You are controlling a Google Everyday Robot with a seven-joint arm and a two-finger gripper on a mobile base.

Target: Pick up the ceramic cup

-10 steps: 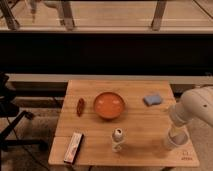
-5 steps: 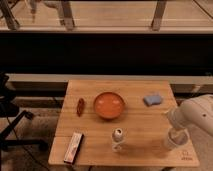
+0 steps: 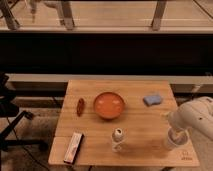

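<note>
The ceramic cup (image 3: 174,142) is a small pale cream-white round cup near the right front corner of the wooden table (image 3: 145,125). My white arm (image 3: 196,118) reaches in from the right. The gripper (image 3: 176,133) hangs right at the cup's rim, and its end merges with the cup, so part of the rim is hidden. I cannot tell whether the gripper touches the cup.
A large orange bowl (image 3: 109,104) sits mid-table and a blue sponge (image 3: 153,100) at the back right. A reddish-brown object (image 3: 80,106) lies left of the bowl. A flat packet (image 3: 74,146) is at the front left, a small white upright object with a dark top (image 3: 118,136) at front centre.
My arm has come down and slightly toward the front of the table, bringing the gripper lower onto the cup. The objects on the table have not moved.
</note>
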